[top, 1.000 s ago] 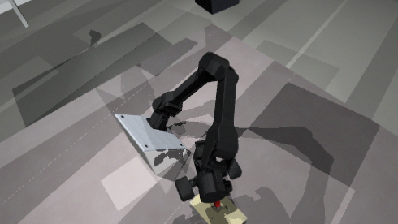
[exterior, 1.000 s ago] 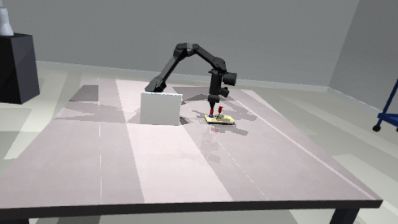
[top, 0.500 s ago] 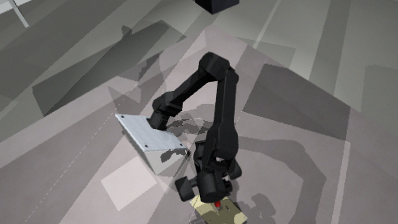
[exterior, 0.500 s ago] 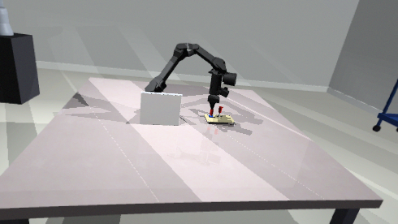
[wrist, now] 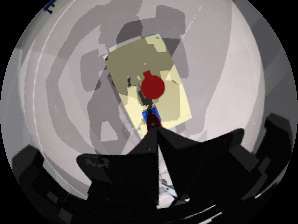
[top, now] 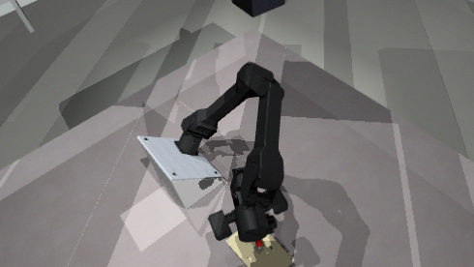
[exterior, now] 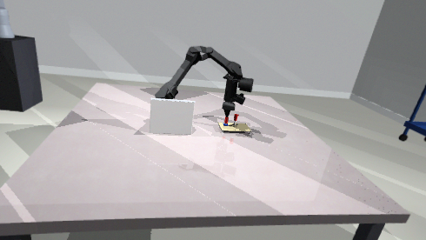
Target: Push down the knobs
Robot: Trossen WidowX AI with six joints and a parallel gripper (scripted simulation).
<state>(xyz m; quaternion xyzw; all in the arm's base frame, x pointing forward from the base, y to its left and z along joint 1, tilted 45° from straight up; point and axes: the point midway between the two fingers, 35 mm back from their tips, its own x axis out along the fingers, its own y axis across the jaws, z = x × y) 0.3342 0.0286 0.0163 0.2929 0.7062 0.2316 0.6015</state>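
Observation:
The circuit board [top: 267,256] [exterior: 240,128] [wrist: 127,62] is a pale yellow plate low over the table. One red knob [exterior: 226,120] [wrist: 153,119] is above a blue potentiometer [exterior: 225,124] [wrist: 146,116]. My gripper [exterior: 226,116] [wrist: 155,129] is shut and empty, its fingertips at the top of this knob, apparently touching it; they partly cover it in the wrist view. The other red knob [exterior: 236,116] [wrist: 152,87] stands free and higher, with thin shaft showing under it in the exterior view. The top view shows some red [top: 259,243] under the wrist; the fingertips are hidden there.
A white panel [top: 184,162] [exterior: 171,116] stands beside the board, close to the arm's base. The table [exterior: 174,187] carries both. A dark box [exterior: 19,71] and a blue cart [exterior: 417,126] are beyond the table. Shadows cross the table and board.

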